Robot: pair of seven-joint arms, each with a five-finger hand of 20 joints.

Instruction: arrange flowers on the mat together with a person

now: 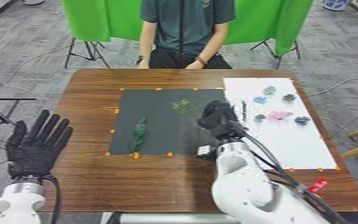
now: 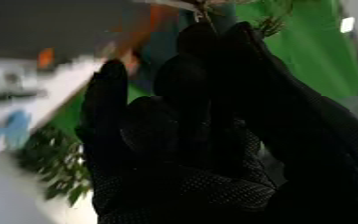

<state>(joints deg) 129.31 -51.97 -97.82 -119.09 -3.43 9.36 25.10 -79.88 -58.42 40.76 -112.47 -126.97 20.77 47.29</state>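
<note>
The right hand [image 1: 218,119] pinches a yellow-green sprig [image 1: 182,105] over the black mat [image 1: 174,132]. The sprig's long axis points from the fingertips toward the mat's left edge.

No readable text, brand, number or sign in either view; red tag [image 1: 318,185] on the table, just off the near edge of the white sheet [image 1: 309,153], has pale marks (possibly print, too small to make out); small white patch [image 1: 204,149] by the robot's right wrist, left of the same sheet's near part, also gives no legible characters.
</note>
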